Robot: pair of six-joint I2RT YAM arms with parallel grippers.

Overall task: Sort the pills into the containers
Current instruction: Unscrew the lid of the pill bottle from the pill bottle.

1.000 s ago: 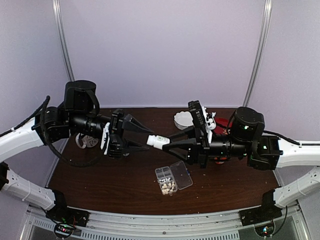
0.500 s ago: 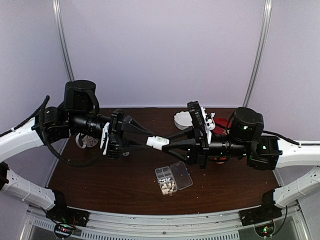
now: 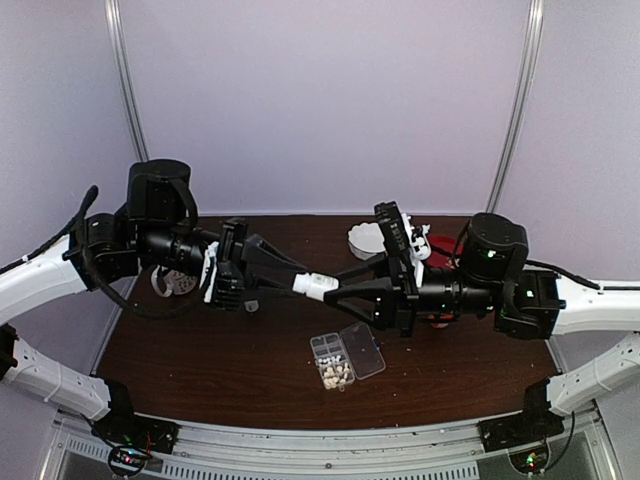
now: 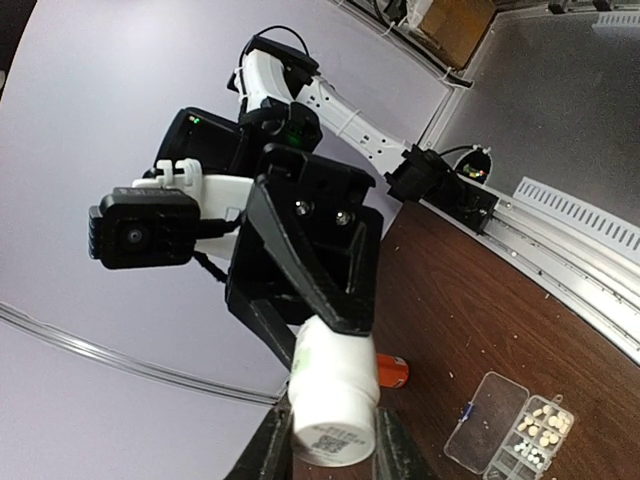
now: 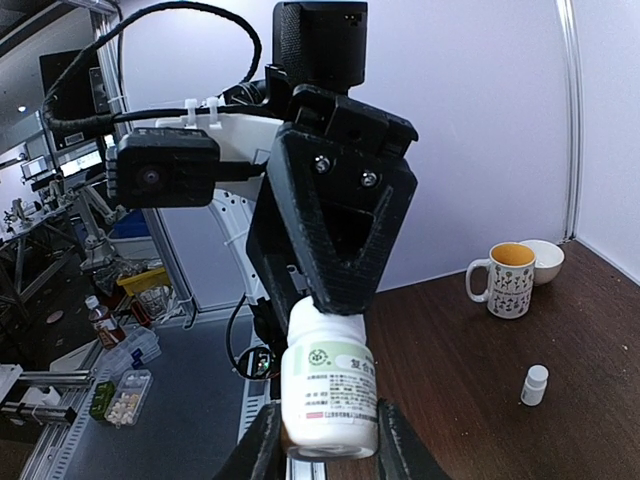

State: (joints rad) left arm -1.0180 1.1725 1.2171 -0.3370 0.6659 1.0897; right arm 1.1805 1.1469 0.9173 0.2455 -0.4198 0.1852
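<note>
Over dark tabletop [image 3: 200, 370], nothing shifted. Narrowed left gripper [image 3: 292, 279] over the last second: was wide around white bottle [image 3: 316, 284], now pinching what looks like the cap end, mid-air. Kept right gripper [image 3: 336, 291] clamped on the body, unchanged. Probably set up to unscrew. Pills [image 3: 336, 376] sitting in open organiser [image 3: 364, 349] below, untouched.

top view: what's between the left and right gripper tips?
A white bottle, up in the air, one end at the left gripper, the other at the right gripper. The top view shows it; both wrist views agree.
</note>
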